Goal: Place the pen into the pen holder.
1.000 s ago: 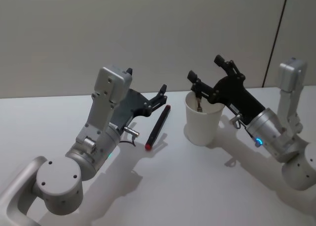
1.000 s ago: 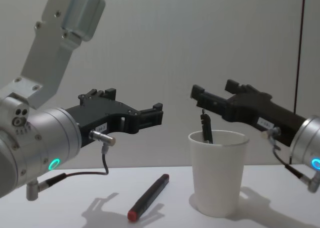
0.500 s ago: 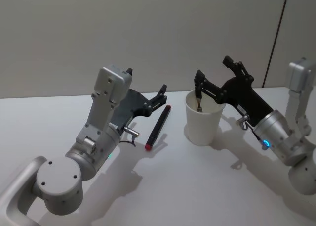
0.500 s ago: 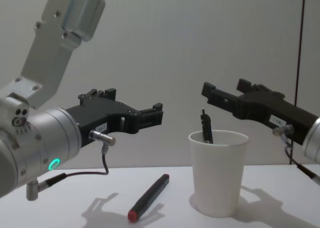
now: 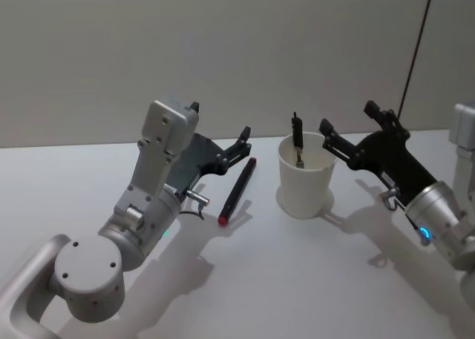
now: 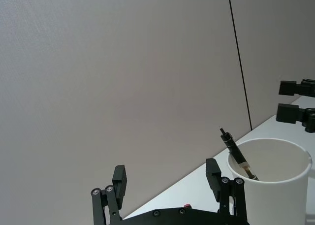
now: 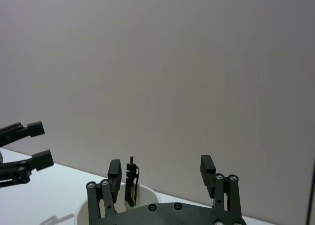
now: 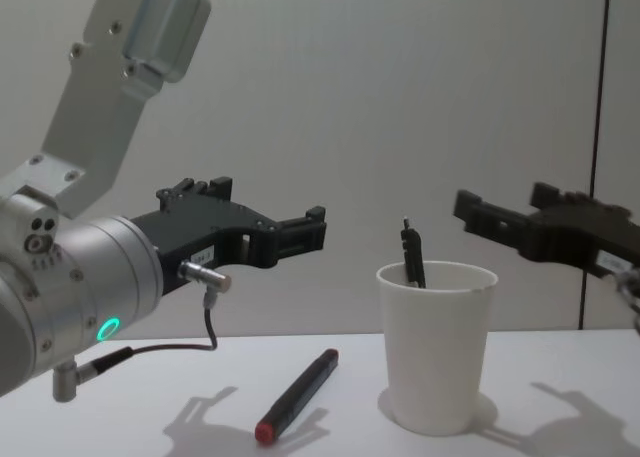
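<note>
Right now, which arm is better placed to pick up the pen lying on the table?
Left. The left gripper hangs open close to the red-tipped pen; the right gripper, also open, is on the other side of the white paper cup, farther away.

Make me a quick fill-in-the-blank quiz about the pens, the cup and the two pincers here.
The pen in the cup is coloured ____.
The red-tipped pen lies on the ____.
Open or shut, the right pincer beside the cup is ____.
The left pincer hangs open on the cup's ____ side.
Missing: black; table; open; left.
</note>
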